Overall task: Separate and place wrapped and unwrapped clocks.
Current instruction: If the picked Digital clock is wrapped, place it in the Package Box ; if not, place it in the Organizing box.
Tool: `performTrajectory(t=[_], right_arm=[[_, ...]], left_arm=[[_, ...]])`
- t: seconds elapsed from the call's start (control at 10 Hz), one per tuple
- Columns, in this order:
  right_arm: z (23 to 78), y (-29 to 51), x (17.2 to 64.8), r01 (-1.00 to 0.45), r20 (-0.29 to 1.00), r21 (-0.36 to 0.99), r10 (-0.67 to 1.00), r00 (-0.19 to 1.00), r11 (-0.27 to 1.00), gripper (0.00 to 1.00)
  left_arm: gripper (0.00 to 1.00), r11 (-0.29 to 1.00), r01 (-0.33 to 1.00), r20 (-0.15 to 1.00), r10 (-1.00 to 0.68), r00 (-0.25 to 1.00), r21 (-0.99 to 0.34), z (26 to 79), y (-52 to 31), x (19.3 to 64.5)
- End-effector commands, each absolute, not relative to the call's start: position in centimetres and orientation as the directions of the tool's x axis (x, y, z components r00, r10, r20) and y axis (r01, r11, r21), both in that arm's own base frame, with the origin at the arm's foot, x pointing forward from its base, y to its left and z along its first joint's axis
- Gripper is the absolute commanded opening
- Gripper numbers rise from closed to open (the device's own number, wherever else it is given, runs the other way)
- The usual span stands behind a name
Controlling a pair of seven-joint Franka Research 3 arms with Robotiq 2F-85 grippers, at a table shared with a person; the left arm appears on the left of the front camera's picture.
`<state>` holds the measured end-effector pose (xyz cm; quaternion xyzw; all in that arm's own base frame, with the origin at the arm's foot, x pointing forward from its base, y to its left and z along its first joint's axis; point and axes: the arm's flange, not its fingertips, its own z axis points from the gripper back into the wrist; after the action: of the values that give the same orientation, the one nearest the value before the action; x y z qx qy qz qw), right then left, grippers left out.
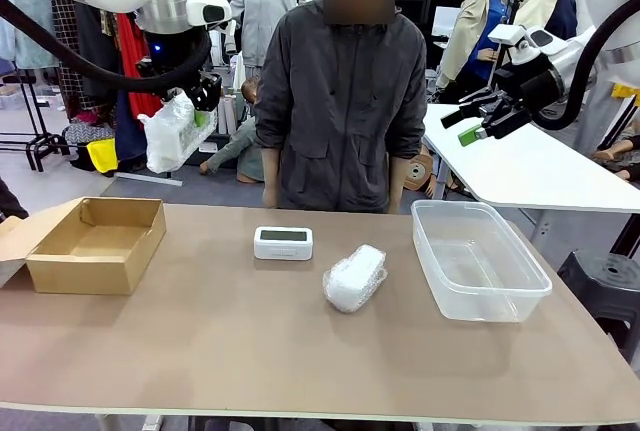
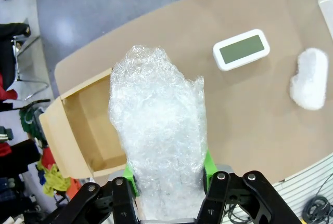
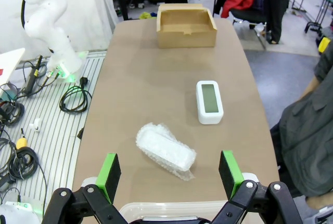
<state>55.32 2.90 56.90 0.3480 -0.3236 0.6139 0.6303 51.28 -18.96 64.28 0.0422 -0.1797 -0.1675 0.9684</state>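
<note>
Box (image 1: 85,276) left, clock (image 1: 283,243) centre (bundle (image 1: 355,278) beside, seemingly apart), tub (image 1: 478,263) right.

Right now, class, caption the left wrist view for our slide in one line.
Left claw grips a bubble-wrapped clock; open cardboard box and bare clock lie beyond.

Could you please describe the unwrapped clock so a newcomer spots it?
On the brown table, look between the cardboard box and the clear plastic tub. Two things lie there: the clock is the one nearer the box, a bare white rectangle with a grey-green screen, unlike the bubble-wrapped bundle beside it.
</note>
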Motion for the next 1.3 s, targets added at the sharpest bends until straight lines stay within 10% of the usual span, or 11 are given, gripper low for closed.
performTrajectory(t=[0.0, 1.2], right_arm=[[57.05, 2.94, 55.28, -0.999, 0.834, 0.038, 0.551, 0.033, 0.003, 1.00], [57.05, 2.94, 55.28, -0.999, 0.834, 0.038, 0.551, 0.033, 0.003, 1.00]], left_arm=[[0.00, 0.941, 0.305, 0.339, -0.337, 0.879, 0.143, 64.68, -18.75, 51.09], [0.00, 0.941, 0.305, 0.339, -0.337, 0.879, 0.143, 64.68, -18.75, 51.09]])
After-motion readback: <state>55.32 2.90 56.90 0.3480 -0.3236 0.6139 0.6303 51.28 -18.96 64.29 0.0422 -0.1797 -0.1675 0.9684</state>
